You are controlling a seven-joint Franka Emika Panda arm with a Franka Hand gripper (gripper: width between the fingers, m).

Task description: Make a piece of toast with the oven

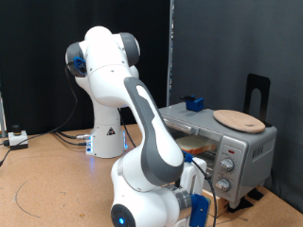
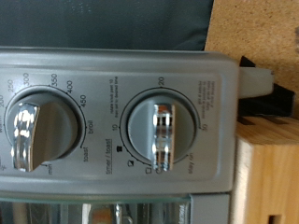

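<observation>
The gripper (image 1: 196, 194), its jaw state impossible to tell, sits just before the oven (image 1: 227, 142) knobs (image 2: 161, 135). The piece of toast (image 1: 196, 144) lies inside, behind the glass. An off-centre grasp could slip off the chrome handle. Brown wooden table (image 1: 47, 175); black curtain (image 1: 227, 47) behind.

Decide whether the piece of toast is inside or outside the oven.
Inside: the piece of toast shows pale tan behind the glass door of the oven.
</observation>
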